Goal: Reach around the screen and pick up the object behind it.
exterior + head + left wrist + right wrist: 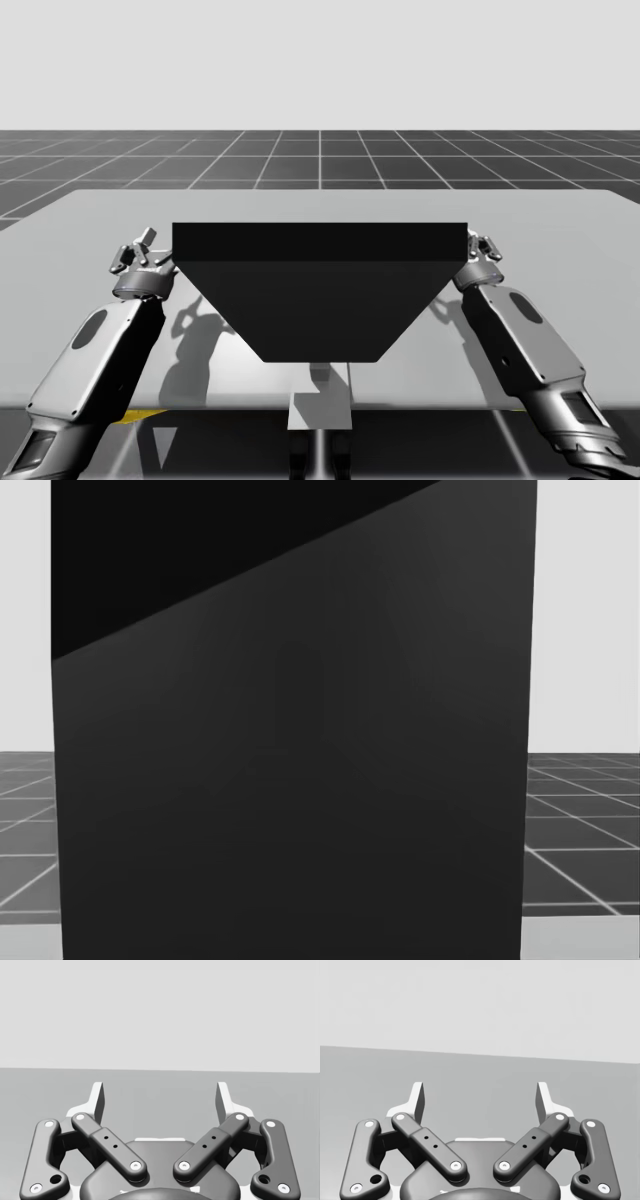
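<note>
Nearest are the grippers, one on each side of the screen (320, 290). Left of the screen, my left gripper (141, 252) is spread wide with nothing between its fingers. Right of the screen, my right gripper (482, 246) is likewise spread and holds nothing. The object is hidden behind the screen, so I cannot tell its shape or exact spot. I judge the reach barely begun. One arm should swing wide past the screen's side edge, fingers apart, then curl inward behind it without brushing the panel.
</note>
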`<state>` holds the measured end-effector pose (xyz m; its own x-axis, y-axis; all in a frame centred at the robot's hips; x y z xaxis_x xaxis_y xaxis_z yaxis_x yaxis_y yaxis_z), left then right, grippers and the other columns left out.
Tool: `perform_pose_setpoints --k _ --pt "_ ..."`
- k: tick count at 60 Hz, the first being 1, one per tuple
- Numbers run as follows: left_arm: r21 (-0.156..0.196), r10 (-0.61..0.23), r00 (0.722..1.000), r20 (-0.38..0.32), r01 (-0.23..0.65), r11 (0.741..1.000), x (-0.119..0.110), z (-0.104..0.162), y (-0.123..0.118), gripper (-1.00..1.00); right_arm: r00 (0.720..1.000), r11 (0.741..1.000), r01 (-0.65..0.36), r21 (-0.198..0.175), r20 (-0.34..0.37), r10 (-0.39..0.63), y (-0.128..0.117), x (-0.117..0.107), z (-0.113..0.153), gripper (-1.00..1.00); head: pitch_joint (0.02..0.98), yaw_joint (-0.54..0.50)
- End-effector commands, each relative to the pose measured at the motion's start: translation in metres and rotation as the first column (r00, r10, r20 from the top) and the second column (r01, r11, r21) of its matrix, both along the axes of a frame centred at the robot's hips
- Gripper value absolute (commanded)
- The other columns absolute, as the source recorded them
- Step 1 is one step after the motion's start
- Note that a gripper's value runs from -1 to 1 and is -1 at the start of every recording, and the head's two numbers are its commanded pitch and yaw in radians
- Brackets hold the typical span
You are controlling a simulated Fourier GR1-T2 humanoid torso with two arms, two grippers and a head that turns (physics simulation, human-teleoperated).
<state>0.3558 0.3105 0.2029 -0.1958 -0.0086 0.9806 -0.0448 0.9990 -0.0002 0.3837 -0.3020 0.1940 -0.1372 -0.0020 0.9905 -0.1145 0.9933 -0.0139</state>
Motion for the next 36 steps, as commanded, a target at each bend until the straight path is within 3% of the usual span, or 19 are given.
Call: perform_pose_setpoints --k 1,7,11,15,18,21,24,27,34,36 --pt "0.002 -0.006 1.0 -0.008 0.006 1.0 0.001 -0.001 -0.001 -1.0 1.0 1.0 -0.01 -0.016 -0.005 0.01 0.002 -0.004 0.0 -1.0 0.075 -0.04" --pt "-0.001 -0.036 0.999 -0.029 0.036 0.999 0.0 -0.002 -0.003 -1.0 0.998 0.997 -0.07 -0.014 -0.001 0.07 0.005 -0.007 0.004 -1.0 0.076 -0.04" --pt "0.007 -0.074 0.996 -0.051 0.074 0.997 -0.002 -0.001 -0.006 -1.0 0.989 0.989 -0.141 -0.035 -0.037 0.14 0.004 -0.01 0.006 -1.0 0.078 -0.04" --pt "0.016 -0.114 0.99 -0.077 0.116 0.993 -0.004 -0.001 -0.009 -1.0 0.978 0.98 -0.201 -0.011 -0.054 0.2 0.004 -0.012 0.007 -1.0 0.079 -0.04" --pt "0.013 -0.138 0.986 -0.09 0.139 0.99 -0.005 -0.001 -0.009 -1.0 0.968 0.969 -0.245 -0.043 -0.059 0.242 0.005 -0.014 0.007 -1.0 0.081 -0.04" --pt "0.003 -0.188 0.976 -0.113 0.189 0.982 -0.008 -0.001 -0.01 -1.0 0.947 0.948 -0.314 -0.045 -0.076 0.311 0.008 -0.019 0.006 -1.0 0.082 -0.04" --pt "-0.012 -0.227 0.966 -0.124 0.227 0.974 -0.011 0.002 -0.01 -1.0 0.929 0.927 -0.367 -0.077 -0.087 0.36 0.01 -0.024 0.006 -1.0 0.084 -0.03" --pt "-0.01 -0.289 0.948 -0.131 0.29 0.957 -0.018 0.006 -0.011 -1.0 0.898 0.899 -0.435 -0.039 -0.087 0.431 0.012 -0.029 0.007 -1.0 0.085 -0.03" --pt "0.023 -0.372 0.917 -0.141 0.379 0.925 -0.036 0.018 -0.013 -1.0 0.854 0.856 -0.518 -0.012 -0.071 0.516 0.013 -0.038 0.014 -1.0 0.09 -0.04" --pt "0.017 -0.398 0.906 -0.145 0.405 0.914 -0.039 0.02 -0.013 -1.0 0.846 0.847 -0.532 -0.014 -0.062 0.53 0.013 -0.04 0.016 -1.0 0.09 -0.04"
